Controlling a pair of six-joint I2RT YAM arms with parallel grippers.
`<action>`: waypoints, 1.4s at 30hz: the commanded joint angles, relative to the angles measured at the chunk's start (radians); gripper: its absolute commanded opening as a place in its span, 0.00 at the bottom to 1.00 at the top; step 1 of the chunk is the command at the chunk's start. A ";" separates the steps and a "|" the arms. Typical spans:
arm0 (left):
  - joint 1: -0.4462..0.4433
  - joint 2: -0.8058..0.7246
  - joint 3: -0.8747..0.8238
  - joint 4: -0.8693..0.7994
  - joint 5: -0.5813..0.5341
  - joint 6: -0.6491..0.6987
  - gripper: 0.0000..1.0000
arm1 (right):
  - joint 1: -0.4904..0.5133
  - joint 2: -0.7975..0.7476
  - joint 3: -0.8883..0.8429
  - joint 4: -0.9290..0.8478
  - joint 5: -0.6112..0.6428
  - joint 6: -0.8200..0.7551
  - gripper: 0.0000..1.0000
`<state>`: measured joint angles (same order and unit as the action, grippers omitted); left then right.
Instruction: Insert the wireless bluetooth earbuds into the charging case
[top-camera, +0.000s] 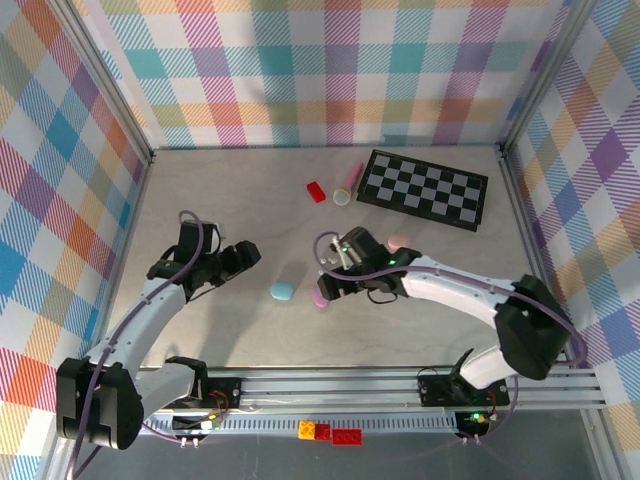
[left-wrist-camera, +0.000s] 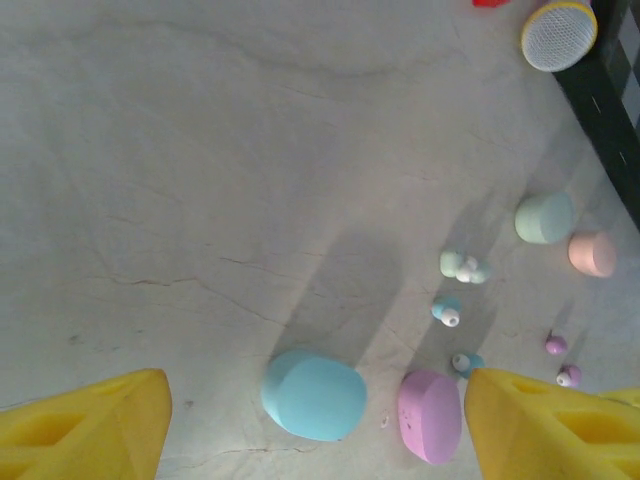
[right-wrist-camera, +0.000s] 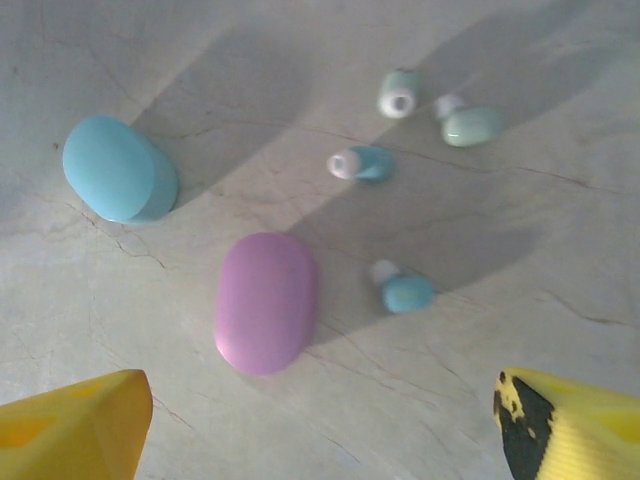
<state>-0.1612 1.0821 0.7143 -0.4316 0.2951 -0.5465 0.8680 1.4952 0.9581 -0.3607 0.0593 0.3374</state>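
Purple case (right-wrist-camera: 266, 300) just beside teal earbud (right-wrist-camera: 405, 292)

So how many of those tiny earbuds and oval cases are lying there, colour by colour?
Blue case: 1
Lilac case: 1
Mint case: 1
Pink case: 1
Mint earbuds: 2
Teal earbuds: 2
Purple earbuds: 2
Total: 10
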 joint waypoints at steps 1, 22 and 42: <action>0.033 -0.022 -0.009 -0.027 0.052 -0.006 0.77 | 0.068 0.086 0.076 -0.037 0.108 0.057 0.85; 0.037 -0.014 -0.013 -0.048 0.047 0.047 0.80 | 0.136 0.364 0.232 -0.146 0.120 0.135 0.58; 0.037 -0.013 -0.015 -0.010 0.084 0.099 0.86 | 0.137 0.348 0.245 -0.163 0.107 0.012 0.37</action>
<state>-0.1345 1.0817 0.7094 -0.4488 0.3435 -0.4816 0.9974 1.8706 1.1870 -0.5026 0.1825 0.3962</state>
